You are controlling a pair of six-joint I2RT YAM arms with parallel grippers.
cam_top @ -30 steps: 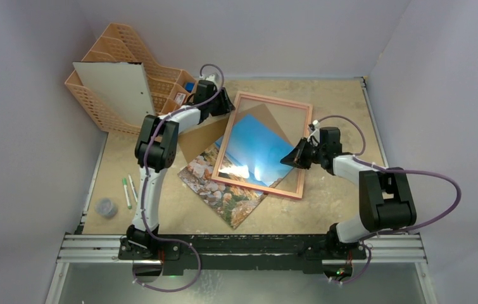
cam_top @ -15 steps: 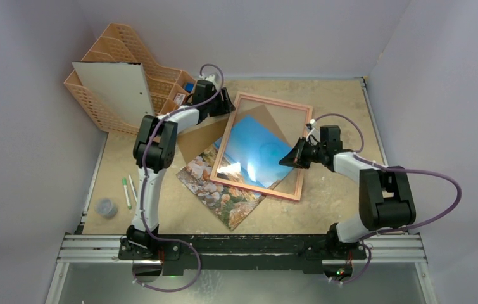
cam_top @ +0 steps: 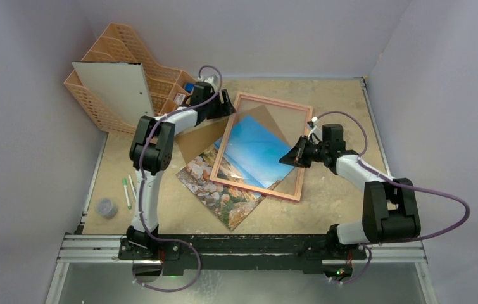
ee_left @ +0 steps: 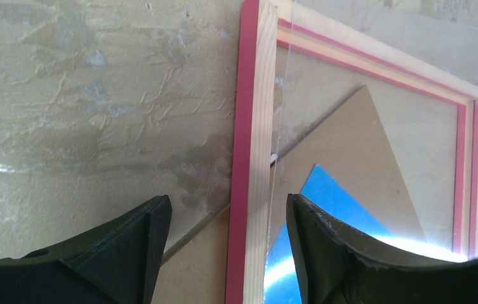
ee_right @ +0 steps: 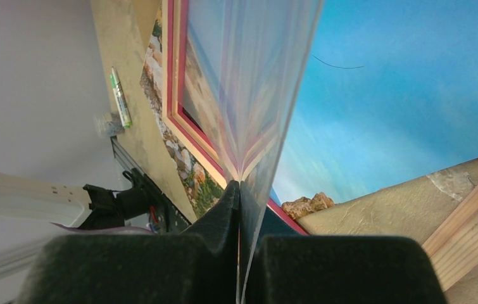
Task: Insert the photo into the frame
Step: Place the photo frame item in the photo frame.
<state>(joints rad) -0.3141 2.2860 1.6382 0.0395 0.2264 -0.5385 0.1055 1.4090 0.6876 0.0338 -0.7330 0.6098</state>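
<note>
While the photo (cam_top: 223, 189) is lying face up near the middle of the worktop (cam_top: 325, 209), the frame (cam_top: 276, 100) is resting over its sky half, pale reverse side up. A brown backing board (cam_top: 193, 143) is showing beneath both. The right hand (ee_right: 240, 187) is pinching the clear pane (ee_right: 268, 76) by the frame's right rail. The left hand (ee_left: 226, 209) is spread wide astride the far-left rail, not gripping. The pane seems to be coming out. Next, the photo needs squaring into the opening.
</note>
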